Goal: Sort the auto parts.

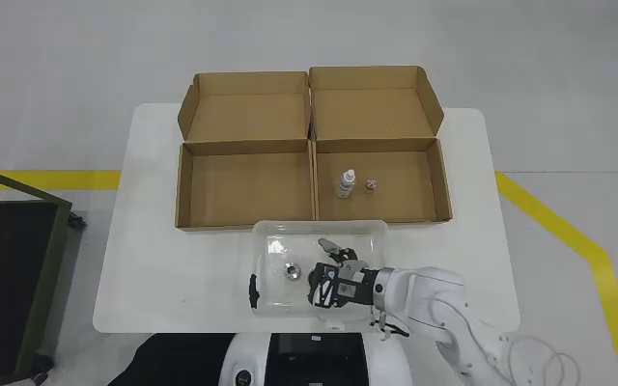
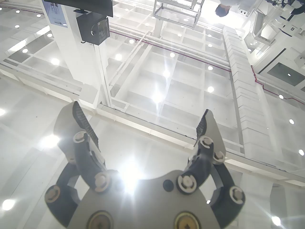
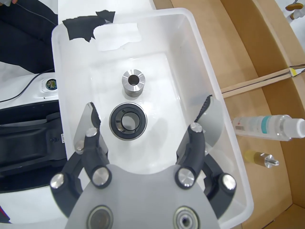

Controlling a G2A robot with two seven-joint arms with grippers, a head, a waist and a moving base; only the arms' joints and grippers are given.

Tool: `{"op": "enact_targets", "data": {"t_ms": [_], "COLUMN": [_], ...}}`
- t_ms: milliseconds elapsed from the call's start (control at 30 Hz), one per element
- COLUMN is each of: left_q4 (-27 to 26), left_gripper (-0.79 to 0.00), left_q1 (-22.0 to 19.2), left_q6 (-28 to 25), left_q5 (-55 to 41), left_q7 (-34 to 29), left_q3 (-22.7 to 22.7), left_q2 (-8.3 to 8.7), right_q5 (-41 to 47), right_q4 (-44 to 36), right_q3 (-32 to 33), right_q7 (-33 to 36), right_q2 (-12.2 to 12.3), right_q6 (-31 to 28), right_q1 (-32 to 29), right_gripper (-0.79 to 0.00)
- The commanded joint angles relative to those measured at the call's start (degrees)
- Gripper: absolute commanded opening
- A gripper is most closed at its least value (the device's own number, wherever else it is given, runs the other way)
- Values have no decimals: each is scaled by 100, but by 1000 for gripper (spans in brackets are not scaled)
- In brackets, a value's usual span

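A clear plastic bin (image 1: 319, 226) (image 3: 147, 13) stands at the table's front middle. In it lie a black-ringed bearing (image 3: 128, 121) and a silver metal sleeve (image 3: 133, 82) (image 1: 289, 271). My right gripper (image 3: 150, 102) (image 1: 323, 273) hangs open above the bin, its fingers still well above the bearing, not touching it. The sleeve stands a little beyond the fingertips. My left gripper (image 2: 140, 115) is open and holds nothing, pointing up at the ceiling.
Two open cardboard boxes stand side by side behind the bin. The left box (image 1: 246, 188) (image 3: 214, 36) is bare. The right box (image 1: 406, 198) (image 3: 286, 179) holds a small bottle (image 1: 345, 183) (image 3: 266, 127) and a small metal part (image 1: 372, 181) (image 3: 262, 158). Black tape (image 3: 81, 28) marks the bin's end.
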Motion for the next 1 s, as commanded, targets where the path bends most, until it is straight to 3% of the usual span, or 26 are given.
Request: {"op": "enact_targets", "data": {"t_ms": [0,367,500,667,733,867,967], "left_q4": [0,0,0,0,0,0,0], "left_gripper": [0,0,0,0,0,0,0], "left_q1": [0,0,0,0,0,0,0], "left_q6": [0,0,0,0,0,0,0], "left_q5": [0,0,0,0,0,0,0], "left_q7": [0,0,0,0,0,0,0], "left_q3": [0,0,0,0,0,0,0], "left_q2": [0,0,0,0,0,0,0], "right_q5": [61,332,390,440,447,474,488], "right_q4": [100,661,839,964,994,1033,1032], "right_q3": [-56,-342,-433,-534,-553,-562,-561], "right_q7": [40,240,285,304,297,284,266], "right_q2": [-9,-64,-82,-98,-101,-99,-93], "right_q6": [-29,-111,-124,-132,-129,-121,-139], "right_q1": [64,415,520,601,627,652,653], "right_gripper": [-99,-120,-160,-283,-385,-468,-628]}}
